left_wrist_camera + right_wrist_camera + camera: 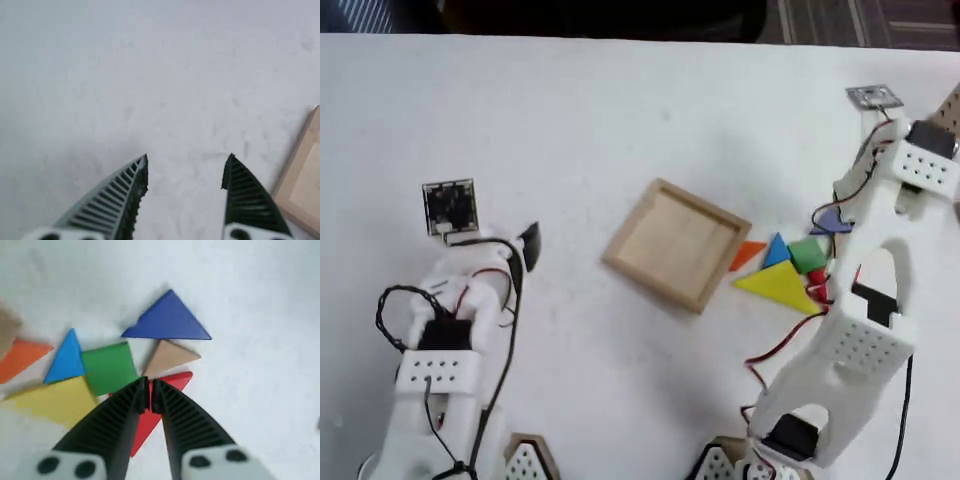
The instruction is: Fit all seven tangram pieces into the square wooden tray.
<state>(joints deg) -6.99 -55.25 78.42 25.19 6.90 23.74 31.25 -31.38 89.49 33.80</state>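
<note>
White bench (pixel 620 110) matte, far half bare and open; dark floor (pixel 570 15) beyond far edge. Wooden tray (pixel 677 243) mid-bench, askew to bench edges, bare inside. Tangram pieces (pixel 790 265) clustered just beside tray, toward right edge. Left pincer (pixel 187 159) spread wide, holding nothing, over bare bench near tray corner. Right pincer (pixel 150 382) almost closed, gripping nothing, tips over red piece (pixel 177 380).
</note>
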